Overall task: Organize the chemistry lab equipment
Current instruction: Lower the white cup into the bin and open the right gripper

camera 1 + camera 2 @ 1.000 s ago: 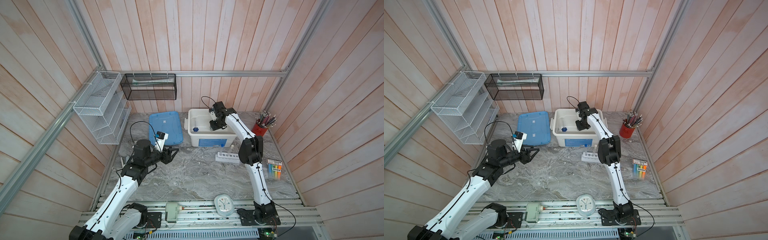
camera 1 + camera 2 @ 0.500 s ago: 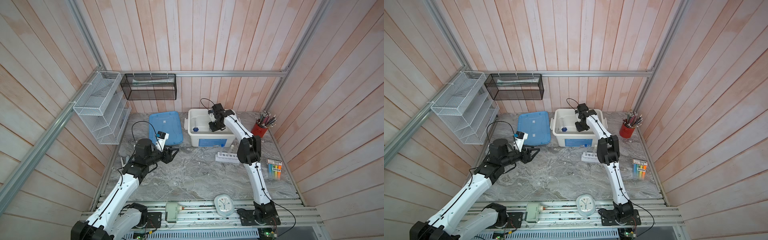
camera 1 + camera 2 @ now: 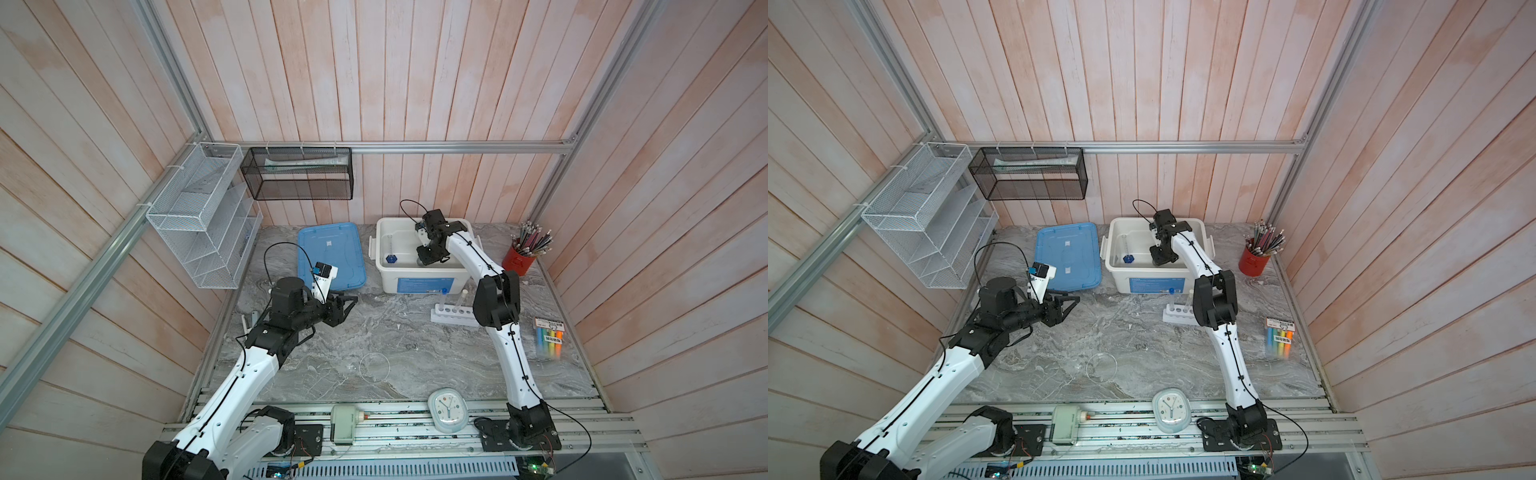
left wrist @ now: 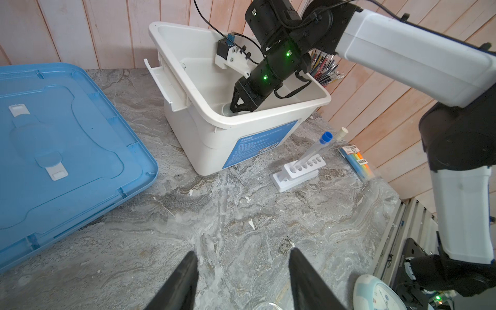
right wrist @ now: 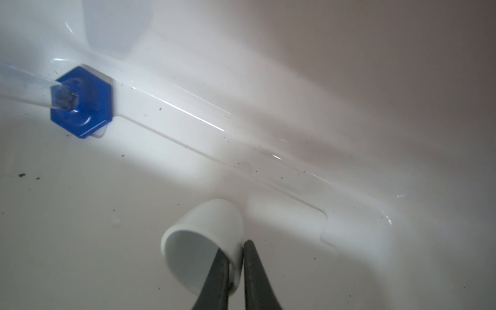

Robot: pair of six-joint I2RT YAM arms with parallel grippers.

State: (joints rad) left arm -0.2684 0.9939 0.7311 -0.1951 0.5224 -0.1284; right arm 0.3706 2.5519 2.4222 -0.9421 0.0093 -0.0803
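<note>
Nearest, at the front rail, a pale oval clock (image 3: 446, 409). Just beyond it, alone on the grey marble table (image 3: 415, 353), a clear round glass dish (image 3: 374, 367), well apart from everything else.

Off to the left, the left gripper (image 4: 243, 255), above bare table: fingers apart, nothing between them, pointed toward the middle of the table. In both top views, just in front of the near edge of the blue lid (image 3: 332, 257), which lies flat beside the bin.

Farther back and to the right, a white rack (image 4: 298, 171) on the table, just in front of the bin's labelled wall. Standing in it, a blue-capped tube (image 4: 326, 137) and a white-capped tube (image 4: 342, 132), side by side. Right of the rack, a pack of markers (image 3: 549, 338); behind that, a red cup (image 3: 518, 262) full of pencils.

At the back, the open white bin (image 3: 424, 278). Inside, standing upright on the floor, a clear cylinder (image 5: 80, 102) with a blue six-sided foot. Also inside, the right gripper (image 5: 234, 246), reaching down into the bin: closed on the rim of a small white bowl (image 5: 206, 228), one finger inside the wall and one outside. Bowl tipped on its side, mouth toward the wrist camera, near the bin's floor; whether touching the floor, hard to tell.
</note>
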